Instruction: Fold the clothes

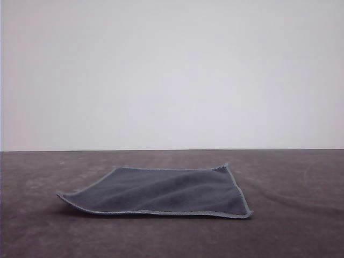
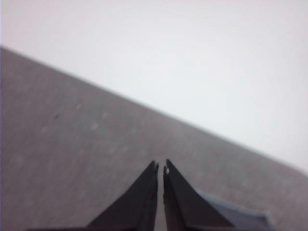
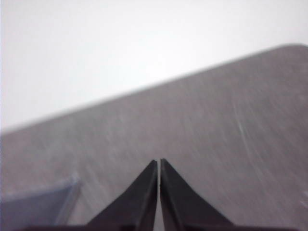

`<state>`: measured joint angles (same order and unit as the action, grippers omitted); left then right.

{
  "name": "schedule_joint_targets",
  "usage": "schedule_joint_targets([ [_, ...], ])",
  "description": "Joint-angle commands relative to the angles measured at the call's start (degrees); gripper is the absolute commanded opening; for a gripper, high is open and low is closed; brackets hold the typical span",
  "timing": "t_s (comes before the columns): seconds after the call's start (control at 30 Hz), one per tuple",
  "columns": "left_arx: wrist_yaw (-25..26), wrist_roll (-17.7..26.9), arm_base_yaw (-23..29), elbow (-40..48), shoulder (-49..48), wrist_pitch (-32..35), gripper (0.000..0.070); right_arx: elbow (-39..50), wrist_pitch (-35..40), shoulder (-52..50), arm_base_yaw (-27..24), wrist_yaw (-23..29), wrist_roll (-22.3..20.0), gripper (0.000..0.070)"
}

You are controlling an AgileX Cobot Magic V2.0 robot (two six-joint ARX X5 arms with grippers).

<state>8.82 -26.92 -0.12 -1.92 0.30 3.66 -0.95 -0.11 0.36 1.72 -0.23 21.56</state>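
Note:
The clothes point(image 1: 161, 192) are one small square cloth lying spread flat on the dark table, dark grey face up, with a light-grey stitched edge. Its corners curl up slightly. In the left wrist view my left gripper point(image 2: 160, 167) is shut with nothing in it, and a corner of the cloth point(image 2: 240, 214) lies just beside its fingers. In the right wrist view my right gripper point(image 3: 159, 162) is shut and empty too, with an edge of the cloth point(image 3: 38, 204) off to one side of it.
The dark grey-brown table point(image 1: 290, 226) runs back to a plain white wall point(image 1: 172, 70). Bare tabletop surrounds the cloth on every side.

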Motion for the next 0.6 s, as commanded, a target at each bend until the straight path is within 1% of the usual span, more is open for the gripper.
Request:
schedule_joint_targets([
  [0.0,-0.3,-3.48,0.0,-0.31,-0.11,1.67,0.0011,-1.13,2.16,-0.15,0.02,-0.21,3.78,0.0006],
  [0.07,-1.03,-4.19,0.0,-2.08,-0.08,1.52,0.0011,-3.0,2.73,-0.15,0.02,-0.17,4.14,0.0006],
  [0.17,-3.73,-3.98,0.0,-7.04,0.59,-2.49,0.0011,-7.17,1.55,0.07,0.02,-0.17,5.36,0.0005],
  [0.23,-5.49,-2.32,0.0,-11.91,2.26,-6.89,0.0011,-10.91,-0.65,1.21,0.02,-0.19,5.4,0.0005],
  [0.27,-5.64,-1.32,0.0,-13.99,3.25,-8.81,0.0011,-12.8,-1.95,2.03,0.02,-0.25,5.33,0.0005],
  [0.33,-5.59,1.84,0.0,-20.28,7.0,-14.71,0.0011,-17.15,-4.77,4.74,0.02,-1.39,4.44,0.0005],
  [0.47,-3.44,6.65,0.0,-31.68,15.62,-25.54,0.0011,-25.85,-11.78,12.28,0.02,-6.11,2.55,0.0005],
  [0.57,0.38,9.89,0.0,-38.75,22.24,-32.57,0.0011,-32.19,-17.94,19.11,0.02,-11.13,0.02,0.0005],
])
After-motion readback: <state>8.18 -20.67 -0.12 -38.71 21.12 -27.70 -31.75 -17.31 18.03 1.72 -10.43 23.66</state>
